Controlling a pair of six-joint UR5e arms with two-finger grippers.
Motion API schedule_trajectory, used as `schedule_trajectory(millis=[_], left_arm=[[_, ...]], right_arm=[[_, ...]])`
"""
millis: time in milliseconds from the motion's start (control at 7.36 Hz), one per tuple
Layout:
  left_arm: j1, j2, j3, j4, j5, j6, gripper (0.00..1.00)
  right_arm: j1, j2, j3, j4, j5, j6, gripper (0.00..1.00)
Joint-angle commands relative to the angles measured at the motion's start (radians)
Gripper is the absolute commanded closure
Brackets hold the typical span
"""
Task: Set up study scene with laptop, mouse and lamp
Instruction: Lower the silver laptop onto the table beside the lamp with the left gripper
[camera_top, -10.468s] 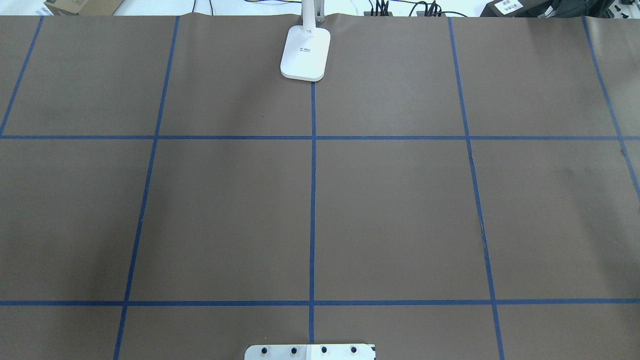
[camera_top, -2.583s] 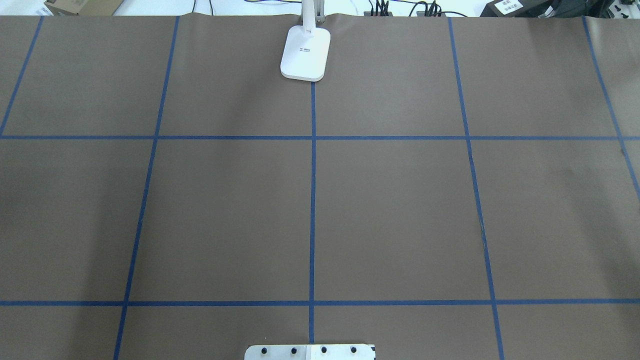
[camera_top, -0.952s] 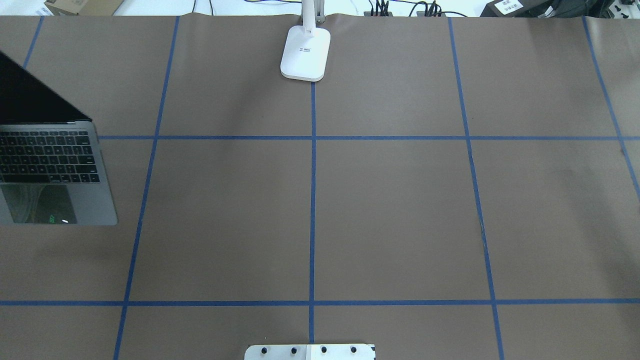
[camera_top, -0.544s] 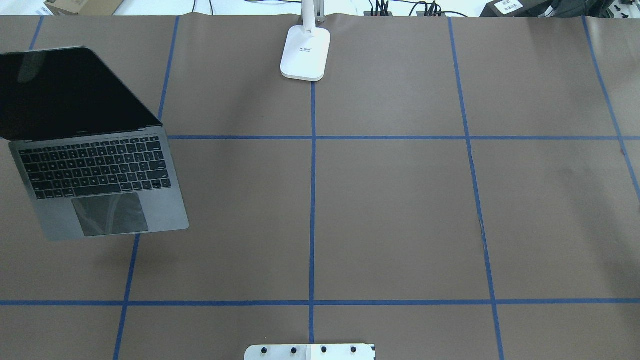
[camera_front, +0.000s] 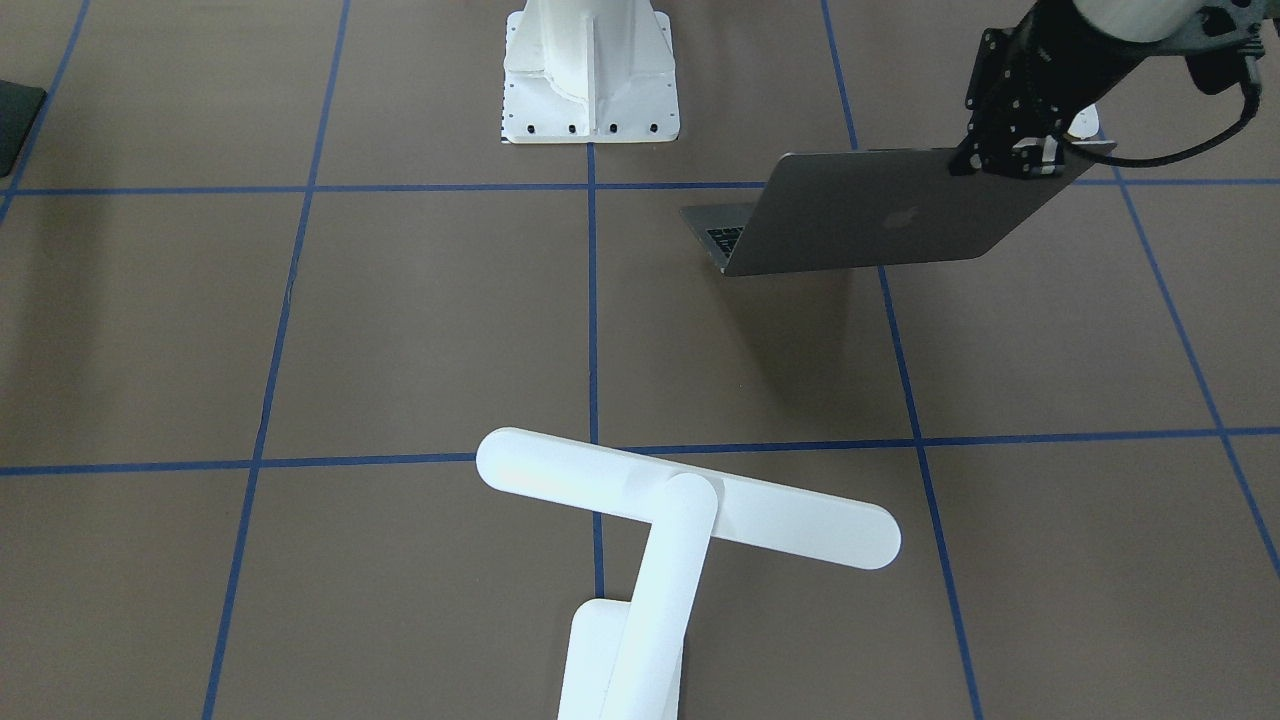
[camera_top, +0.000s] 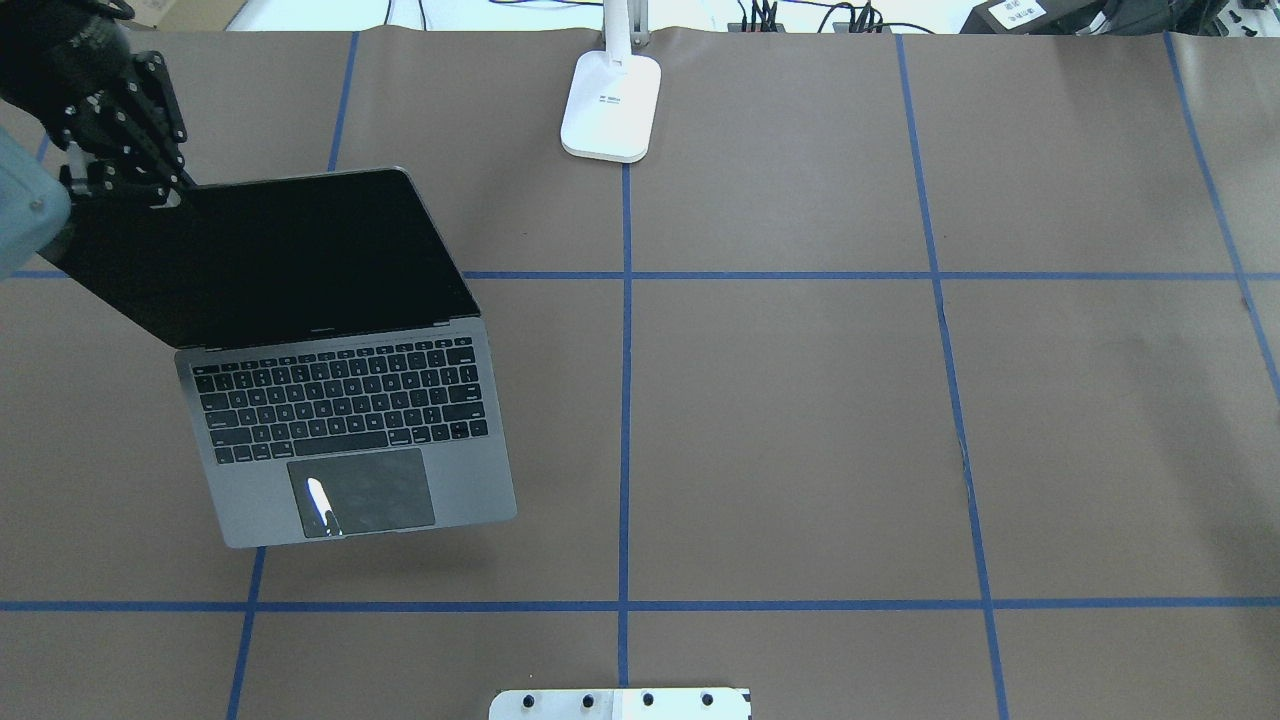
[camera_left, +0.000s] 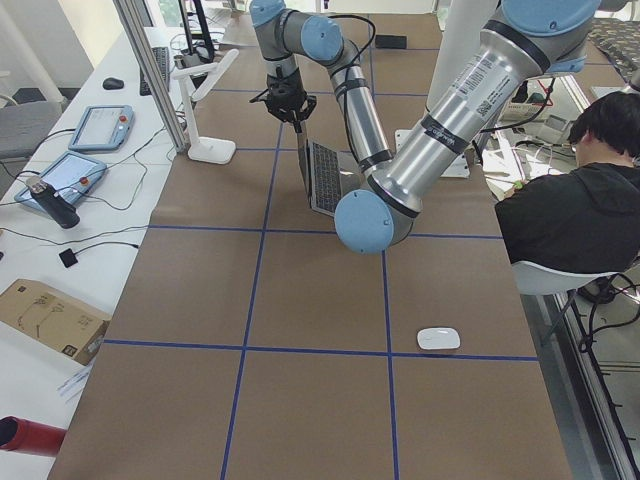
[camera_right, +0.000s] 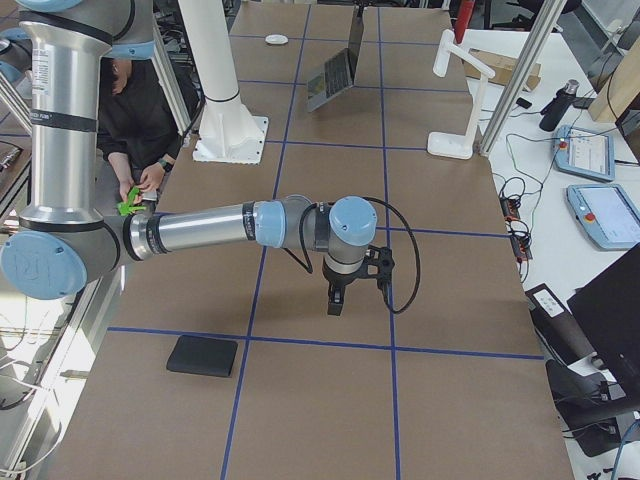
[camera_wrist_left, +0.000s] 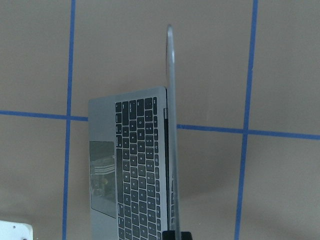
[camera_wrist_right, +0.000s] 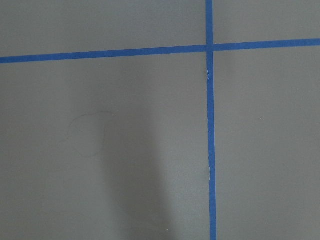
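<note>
Fingers of the left gripper (camera_top: 165, 192): clamped on the top edge of the laptop's (camera_top: 340, 400) open lid. The wrist camera looked along the lid's thin edge, with the dark fingertips pinching it at the bottom of the frame.
Fingers of the right gripper (camera_right: 336, 305): pointed straight down above the table on the robot's right half. They were seen only from the side camera, and were spread wide open.
Table (camera_top: 800, 420): covered in brown paper and divided into large rectangles by blue tape lines.
Pedestal (camera_front: 590, 70): white, with a bolted flange, at the middle of the robot's edge of the table.
Laptop: space-grey and open, on the robot's left half, slightly askew to the tape lines. It hung from the left gripper and appeared raised off the paper, with its shadow below. The screen was dark, the black keys and trackpad faced the robot, and the logo on the lid faced away.
Lamp (camera_front: 690, 500): white and T-shaped. Its base stood at the middle of the far edge, on the centre tape line, and its bar head reached over the table. It was well apart from the laptop.
Black square pad (camera_right: 202, 355): lay flat at the robot's right end of the table.
Mouse (camera_left: 438, 339): a small white oval, flat on the paper at the robot's left end, just beside a tape line and well apart from the laptop.
</note>
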Motion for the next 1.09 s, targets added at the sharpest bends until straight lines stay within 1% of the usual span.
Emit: schedule_trajectory(millis=[0,544,816,952], left_arm=[[0.082,-0.105,0.127,-0.002,0.080,-0.033,1.00],[0.084,-0.168,0.216,-0.021,0.077,-0.023,1.00],[0.089,-0.168,0.267,-0.105,0.073,-0.022,1.00],[0.095,-0.168,0.308,-0.159,0.071,-0.023,1.00]], right_arm=[[0.000,0.000,-0.001,0.000,0.000,0.000,0.01],[0.000,0.009,-0.006,-0.003,-0.001,0.000,0.01],[0.000,0.029,-0.023,-0.006,0.000,0.000,0.01],[0.000,0.033,-0.026,-0.006,-0.001,0.000,0.01]])
